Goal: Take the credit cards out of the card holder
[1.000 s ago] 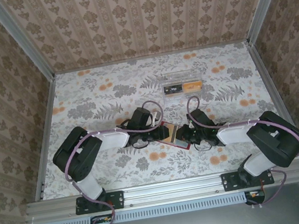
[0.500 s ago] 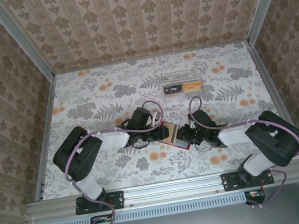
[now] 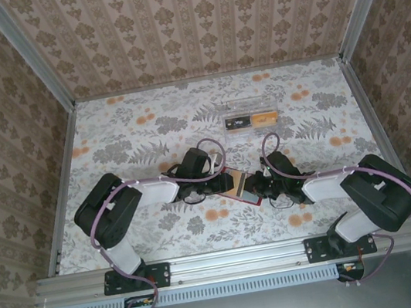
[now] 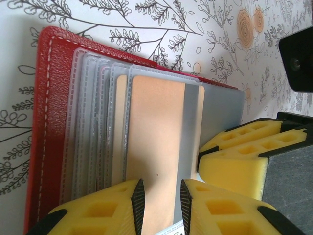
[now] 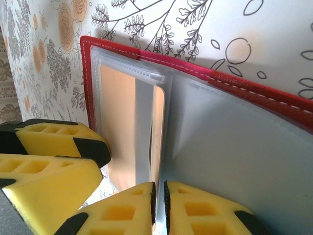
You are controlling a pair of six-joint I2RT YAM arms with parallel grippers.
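The red card holder (image 3: 239, 188) lies open on the flowered table between my two grippers. In the left wrist view its red cover (image 4: 49, 122) holds several grey pockets, with a tan credit card (image 4: 154, 137) in the top one. My left gripper (image 4: 159, 203) sits over the near end of that card, its jaws a little apart. My right gripper (image 5: 159, 205) is pinched on the card's far edge, and its yellow fingers (image 4: 234, 152) reach in from the right. In the right wrist view, a grey leaf (image 5: 234, 156) of the holder stands beside the tan card (image 5: 117, 127).
A clear plastic box (image 3: 249, 120) with a dark card and an orange card sits farther back on the table. Patterned walls and metal rails close in the table on three sides. Both arms (image 3: 156, 189) (image 3: 327, 180) lie low, meeting at the middle.
The right gripper has crept slightly right, away from the left gripper. The left arm and the holder have hardly moved.
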